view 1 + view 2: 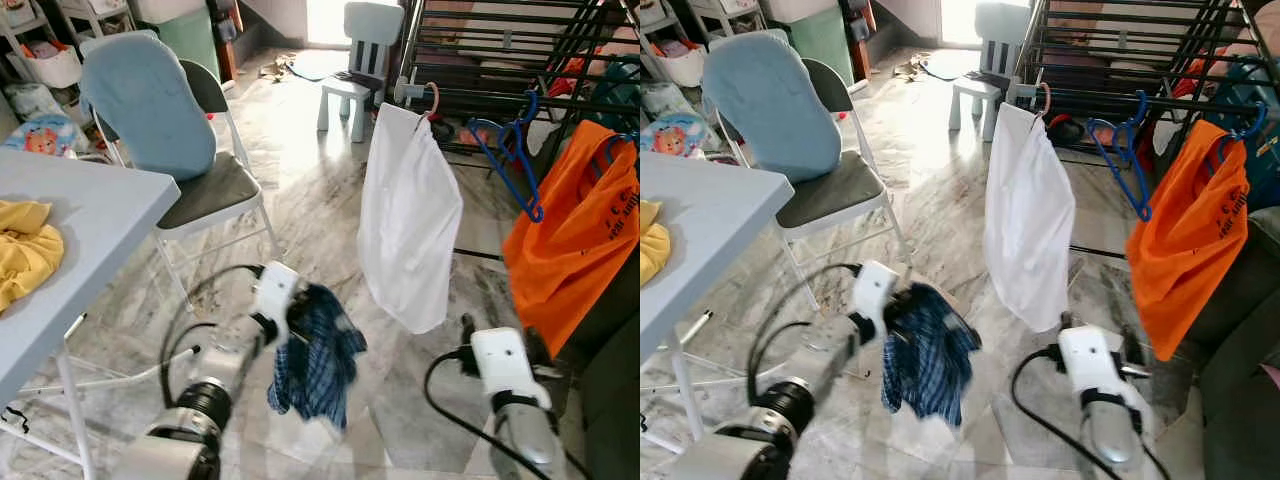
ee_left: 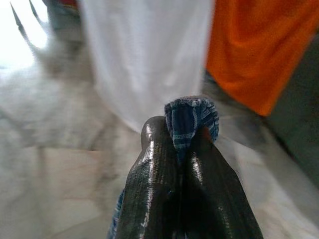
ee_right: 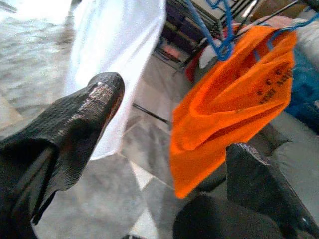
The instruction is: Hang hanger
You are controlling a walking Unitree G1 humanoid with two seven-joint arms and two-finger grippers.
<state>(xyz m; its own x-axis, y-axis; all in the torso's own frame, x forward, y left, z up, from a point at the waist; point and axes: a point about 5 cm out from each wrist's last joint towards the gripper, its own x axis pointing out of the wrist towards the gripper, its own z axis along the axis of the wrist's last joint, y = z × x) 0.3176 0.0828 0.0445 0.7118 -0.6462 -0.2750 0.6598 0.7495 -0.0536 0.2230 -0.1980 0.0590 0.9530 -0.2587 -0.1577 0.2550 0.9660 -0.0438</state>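
1. The left gripper [image 2: 182, 144] has its two black fingers pinched tight on a dark blue plaid cloth [image 1: 315, 360], which dangles over the marble floor [image 1: 320, 200], just in front of the white shirt [image 1: 408, 225].
2. That white shirt hangs from the black metal drying rack [image 1: 480, 60].
3. An empty blue plastic hanger [image 1: 515, 150] hooks on the same rack, between the white shirt and an orange T-shirt [image 1: 575, 245].
4. The right gripper [image 3: 174, 164] is spread wide and holding nothing, low beside the orange T-shirt.
5. Well away from the rack: a grey folding chair with a light blue cover [image 1: 160, 110], and a white table [image 1: 90, 230] with a yellow cloth [image 1: 25, 245].
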